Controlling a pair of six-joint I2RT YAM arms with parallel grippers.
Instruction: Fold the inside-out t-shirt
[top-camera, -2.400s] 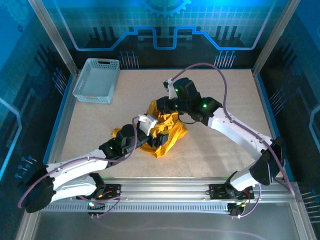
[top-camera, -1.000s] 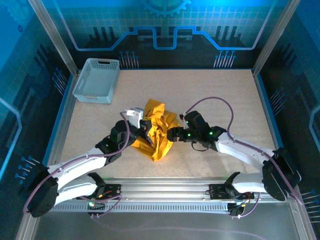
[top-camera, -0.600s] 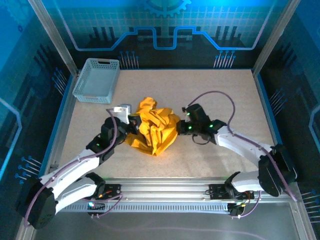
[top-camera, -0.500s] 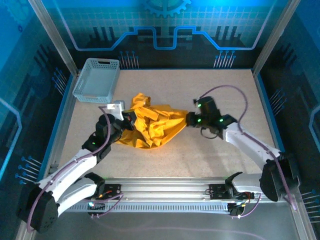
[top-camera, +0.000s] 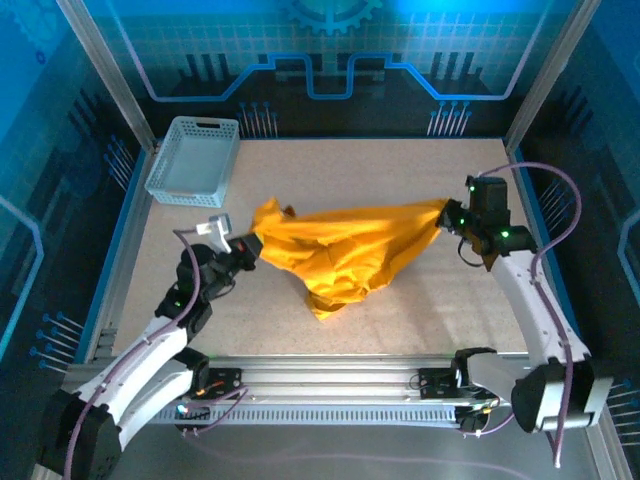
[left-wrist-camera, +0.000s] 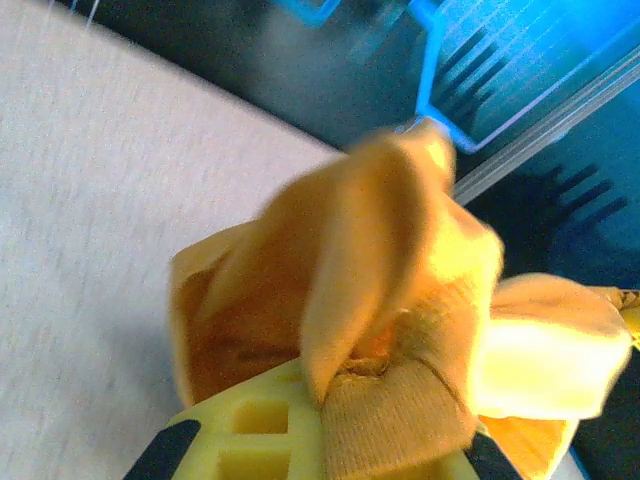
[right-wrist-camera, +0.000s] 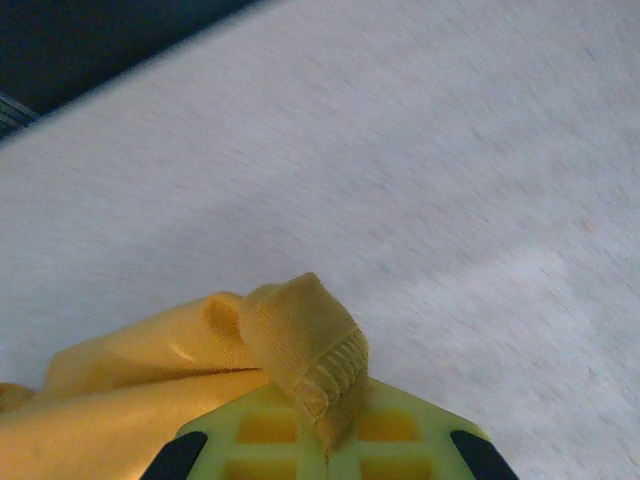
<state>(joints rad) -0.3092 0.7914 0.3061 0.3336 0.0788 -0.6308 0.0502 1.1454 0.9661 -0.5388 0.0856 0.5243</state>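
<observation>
The inside-out t-shirt (top-camera: 345, 250), mustard yellow, hangs stretched between both arms across the middle of the table, its lower folds sagging toward the front. My left gripper (top-camera: 247, 250) is shut on the shirt's left end; in the left wrist view a ribbed hem (left-wrist-camera: 395, 425) bunches between the yellow jaws. My right gripper (top-camera: 450, 215) is shut on the shirt's right end. The right wrist view has a ribbed edge (right-wrist-camera: 310, 350) pinched between its jaws, with the cloth trailing off to the left.
A light grey lattice basket (top-camera: 193, 160) stands at the back left corner of the table (top-camera: 400, 330). Metal frame posts and blue walls bound the table on all sides.
Both grippers have moved apart, left going left and right going far right, pulling the crumpled shirt out into a long stretched band. The right gripper has shut on the cloth.
</observation>
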